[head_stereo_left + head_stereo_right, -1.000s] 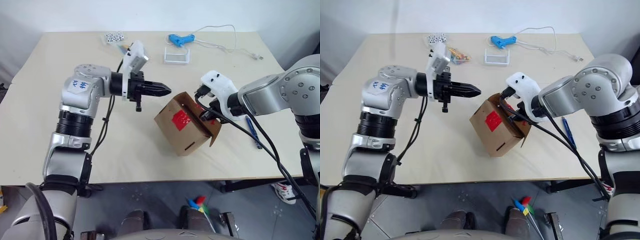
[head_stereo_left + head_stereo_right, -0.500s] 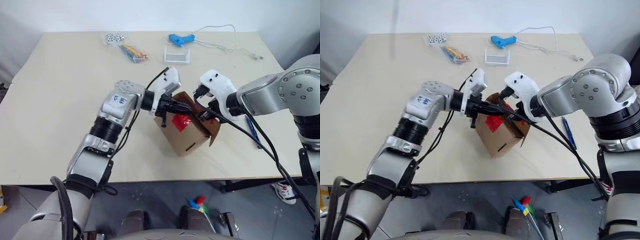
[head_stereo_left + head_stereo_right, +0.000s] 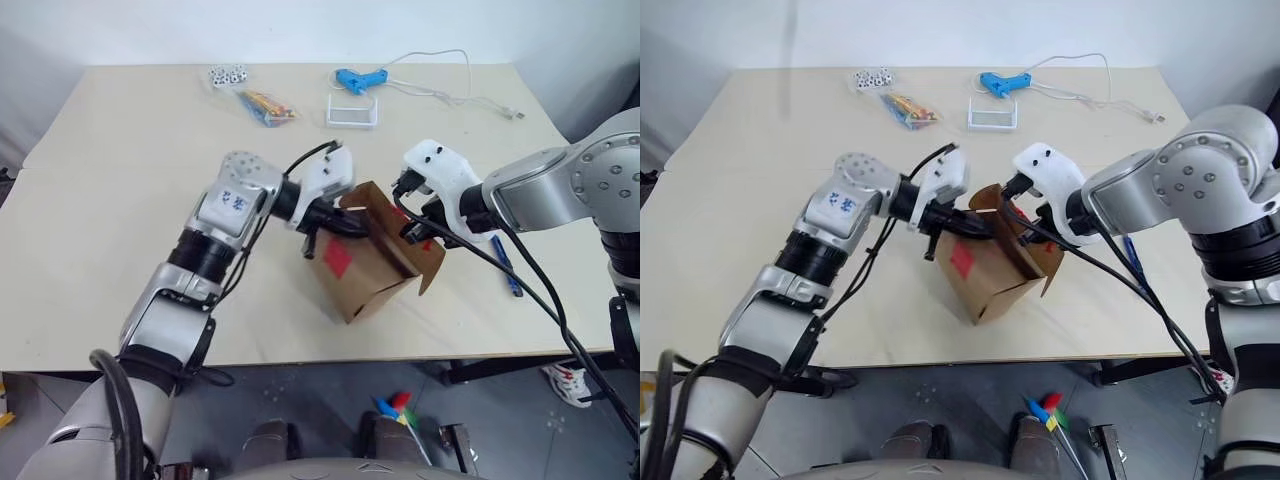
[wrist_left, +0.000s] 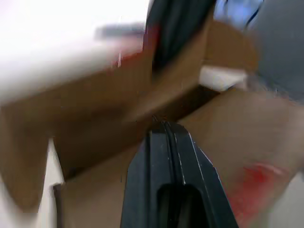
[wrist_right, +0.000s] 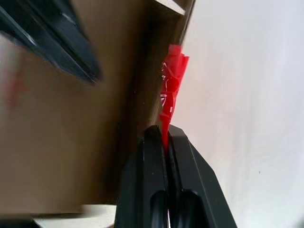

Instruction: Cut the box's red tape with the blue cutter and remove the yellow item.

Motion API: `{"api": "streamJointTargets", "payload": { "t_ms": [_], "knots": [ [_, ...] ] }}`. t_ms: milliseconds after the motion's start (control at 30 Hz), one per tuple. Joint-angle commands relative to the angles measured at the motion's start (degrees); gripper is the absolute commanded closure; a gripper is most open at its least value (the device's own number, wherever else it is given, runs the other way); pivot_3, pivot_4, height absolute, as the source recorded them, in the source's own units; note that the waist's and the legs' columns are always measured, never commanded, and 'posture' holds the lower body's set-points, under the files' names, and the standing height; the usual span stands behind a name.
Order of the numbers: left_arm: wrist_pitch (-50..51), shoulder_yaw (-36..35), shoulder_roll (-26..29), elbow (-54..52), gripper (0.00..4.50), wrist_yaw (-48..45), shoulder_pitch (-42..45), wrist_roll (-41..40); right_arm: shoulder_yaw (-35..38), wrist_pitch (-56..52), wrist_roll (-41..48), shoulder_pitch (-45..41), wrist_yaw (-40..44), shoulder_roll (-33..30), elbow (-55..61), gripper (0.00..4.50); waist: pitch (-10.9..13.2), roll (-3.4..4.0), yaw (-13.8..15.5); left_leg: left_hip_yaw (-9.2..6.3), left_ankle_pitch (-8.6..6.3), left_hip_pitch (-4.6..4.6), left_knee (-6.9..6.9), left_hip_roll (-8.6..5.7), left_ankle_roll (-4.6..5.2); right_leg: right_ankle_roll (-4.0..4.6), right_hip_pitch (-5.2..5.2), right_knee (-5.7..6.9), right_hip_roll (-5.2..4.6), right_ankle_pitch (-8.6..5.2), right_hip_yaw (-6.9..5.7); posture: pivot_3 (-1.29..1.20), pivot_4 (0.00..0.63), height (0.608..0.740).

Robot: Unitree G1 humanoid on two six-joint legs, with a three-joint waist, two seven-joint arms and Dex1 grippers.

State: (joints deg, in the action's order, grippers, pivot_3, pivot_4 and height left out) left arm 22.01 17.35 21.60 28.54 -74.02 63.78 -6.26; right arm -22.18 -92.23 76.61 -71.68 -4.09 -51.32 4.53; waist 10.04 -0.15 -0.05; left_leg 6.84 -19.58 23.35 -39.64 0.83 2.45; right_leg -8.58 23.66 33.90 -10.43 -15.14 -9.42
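Cardboard made up the box (image 3: 365,265), small, brown and tilted at the middle of the counter (image 3: 120,180), a patch of red tape (image 3: 336,259) on its near face. The right hand (image 3: 412,230), fingers pressed together, pinched a torn strip of that tape at the open flap, probably to steady the carton. The left hand (image 3: 352,225), fingers shut on nothing, poked into the opening, seemingly after the contents. The blue cutter (image 3: 506,265) lay beside the right arm.

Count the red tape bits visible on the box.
3: one red tape patch on the box side facing the camera, two bits on a flap, one on each side of the right gripper's fingers; others may be hidden.
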Motion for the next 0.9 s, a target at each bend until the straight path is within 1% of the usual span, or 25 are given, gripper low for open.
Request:
{"api": "streamJointTargets", "payload": {
  "t_ms": [33, 133, 333, 500, 667, 900],
  "knots": [
    [2.3, 1.2, 2.3, -4.9, 4.5, -0.5, -2.0, 1.3, 2.3, -0.3, 2.7, -0.5, -1.8, -1.9, 0.8, 4.48, 0.0, 0.0, 0.3, -0.03, 0.0, 0.0, -0.06, 0.0, 0.0, 0.0, -0.02, 0.01, -0.01, 0.0, 0.0, 0.0, 0.15, 0.74],
    [4.6, 1.3, 4.5, -9.3, 4.5, -0.1, -4.3, 1.5, 2.8, -0.3, 5.4, 0.2, -3.2, -3.5, 0.0, 4.48, 0.0, 0.0, 0.2, -0.05, 0.0, 0.02, -0.16, -0.02, 0.01, -0.02, -0.09, 0.0, -0.02, 0.01, 0.01, 0.0, 0.15, 0.74],
    [7.8, 1.4, 6.4, -14.7, 4.5, 1.4, -7.3, 1.3, 3.4, -0.3, 9.5, 1.9, -6.1, -4.7, -0.8, 4.48, 0.0, 0.0, 0.0, -0.02, 0.0, -0.01, -0.18, 0.01, 0.01, -0.02, -0.09, 0.04, -0.01, 0.01, 0.03, 0.0, 0.15, 0.74],
    [13.7, -0.5, 10.0, -21.8, 4.5, 3.4, -11.4, 0.1, 5.8, -0.3, 12.8, 6.6, -10.0, -6.6, -2.3, 4.48, 0.0, 0.0, 0.1, -0.03, 0.0, -0.03, -0.17, 0.01, 0.01, -0.02, -0.1, 0.05, -0.01, 0.01, 0.03, 0.0, 0.15, 0.74],
    [18.4, -1.7, 12.9, -27.8, 4.5, 4.6, -13.9, -1.4, 6.8, -0.3, 17.3, 8.2, -14.2, -7.8, -2.2, 4.48, 0.0, 0.0, 0.2, -0.04, 0.0, -0.03, -0.27, 0.03, 0.01, -0.02, -0.14, 0.08, -0.01, 0.01, 0.07, 0.0, 0.15, 0.74],
    [24.0, -2.5, 17.1, -34.1, 4.5, 5.7, -17.4, -4.0, 5.8, 3.9, 25.8, 11.4, -20.0, -10.4, -2.5, 4.48, 0.0, 0.0, 1.2, -0.03, 0.0, -0.07, -0.34, 0.03, 0.01, -0.02, -0.19, 0.08, -0.01, 0.01, 0.12, 0.0, 0.15, 0.74]
  ]
}}
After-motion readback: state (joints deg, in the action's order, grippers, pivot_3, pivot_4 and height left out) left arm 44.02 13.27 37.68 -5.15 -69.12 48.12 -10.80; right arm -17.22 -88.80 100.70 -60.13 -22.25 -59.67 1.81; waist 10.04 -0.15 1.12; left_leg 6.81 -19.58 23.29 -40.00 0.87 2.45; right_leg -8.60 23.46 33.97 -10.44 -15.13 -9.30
